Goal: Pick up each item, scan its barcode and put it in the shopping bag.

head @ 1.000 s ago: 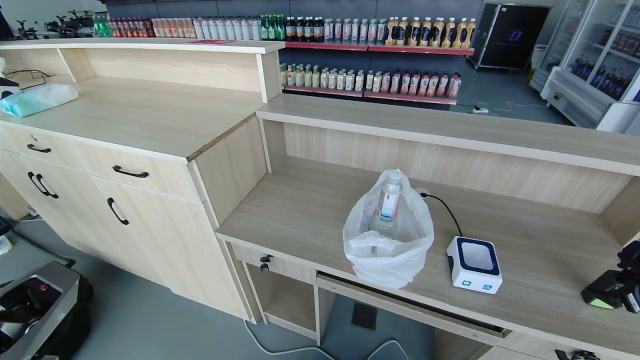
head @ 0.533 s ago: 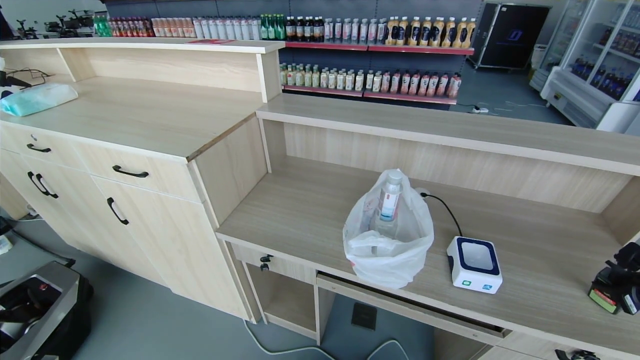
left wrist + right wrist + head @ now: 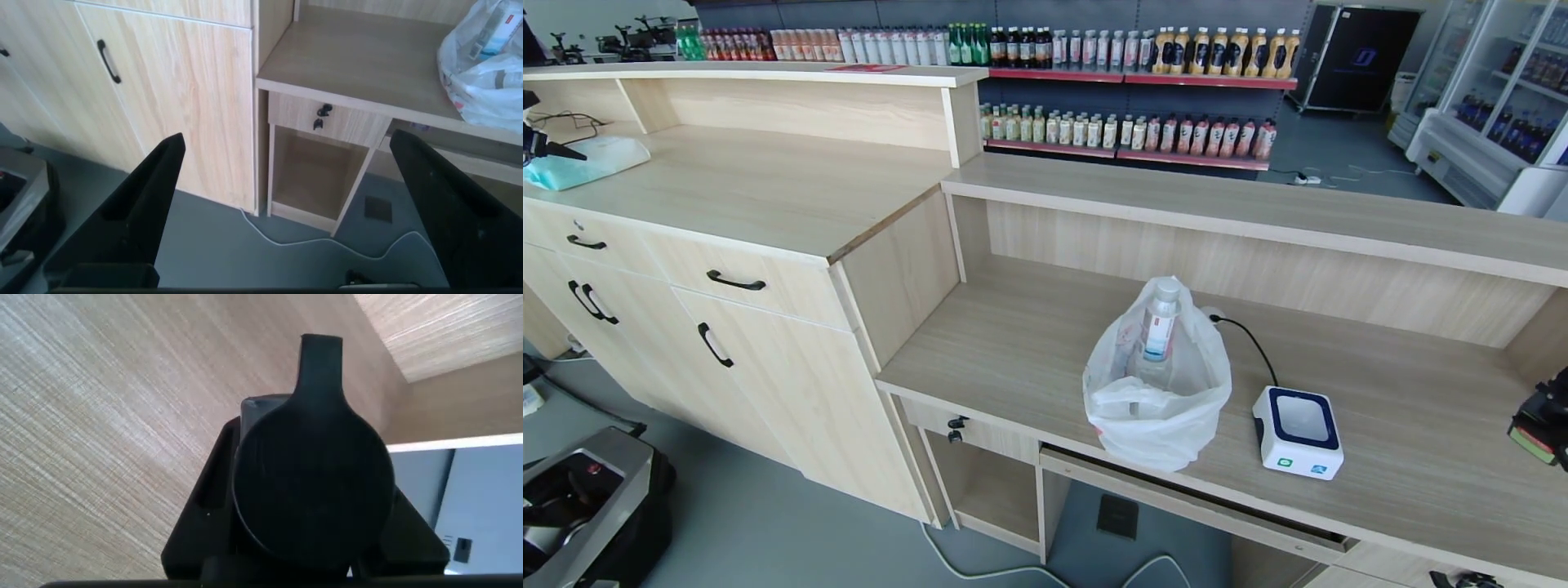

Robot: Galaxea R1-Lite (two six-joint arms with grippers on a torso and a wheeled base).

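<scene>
The white plastic shopping bag (image 3: pixel 1156 408) stands on the lower desk with a clear bottle (image 3: pixel 1160 327) upright inside it. The white and blue barcode scanner (image 3: pixel 1297 430) lies just right of the bag, its cable running back to the desk wall. My right gripper (image 3: pixel 1539 425) hangs over the desk at the far right edge, well clear of the scanner, holding a dark item with a red and green patch. A dark round shape with a short stem (image 3: pixel 310 482) blocks the right wrist view. My left gripper (image 3: pixel 288 139) is open and holds nothing. It is in front of the cabinet, left of the bag (image 3: pixel 482 57).
A tall cabinet with black handles (image 3: pixel 735 282) and a high counter stand to the left, with a teal packet (image 3: pixel 584 159) on top. A raised ledge (image 3: pixel 1258 208) runs behind the desk. Drink shelves and fridges stand farther back. A keyed drawer (image 3: pixel 325 118) sits under the desk.
My right gripper has moved right and slightly up toward the picture's edge. A black tip at the far left edge has come further in. Bag, bottle and scanner have not moved.
</scene>
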